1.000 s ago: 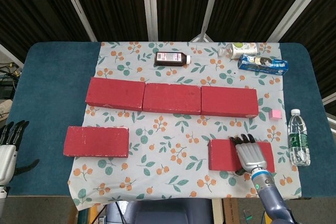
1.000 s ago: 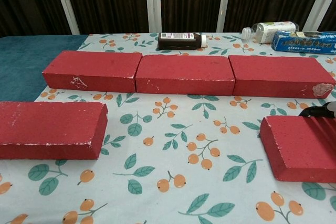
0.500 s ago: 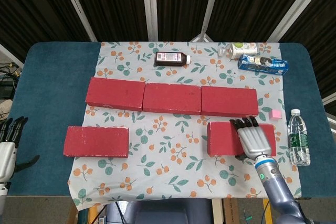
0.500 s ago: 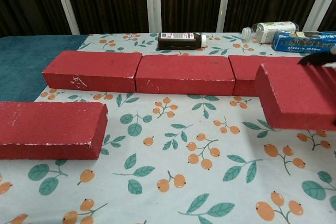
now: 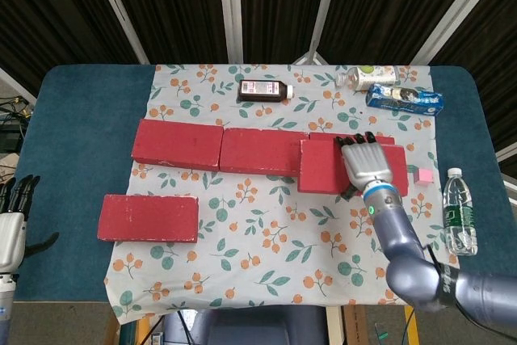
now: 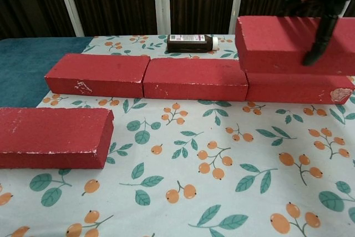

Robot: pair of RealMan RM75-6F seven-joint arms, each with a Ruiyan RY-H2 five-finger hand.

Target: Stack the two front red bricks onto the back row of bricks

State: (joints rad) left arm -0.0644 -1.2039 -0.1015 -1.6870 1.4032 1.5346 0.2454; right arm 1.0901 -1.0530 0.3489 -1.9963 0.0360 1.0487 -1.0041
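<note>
My right hand (image 5: pixel 370 163) grips a red brick (image 5: pixel 323 166) from above and holds it over the right brick (image 5: pixel 384 140) of the back row, mostly hiding that brick. In the chest view the held brick (image 6: pixel 283 45) sits level just above the right back brick (image 6: pixel 299 87), with dark fingers (image 6: pixel 319 43) down its front face; I cannot tell if the two touch. The left (image 5: pixel 176 144) and middle (image 5: pixel 264 151) back bricks are bare. The other front brick (image 5: pixel 149 217) lies at the front left. My left hand (image 5: pixel 12 228) hangs off the table's left edge, fingers apart, holding nothing.
On the floral cloth (image 5: pixel 266 232) behind the row lie a brown bottle (image 5: pixel 263 90), a white bottle (image 5: pixel 371 77) and a blue packet (image 5: pixel 404 99). A pink cube (image 5: pixel 422 175) and a water bottle (image 5: pixel 460 212) sit at the right edge.
My right hand lifted the right front brick off the cloth and carried it back and up to over the right back brick. The left hand barely moved.
</note>
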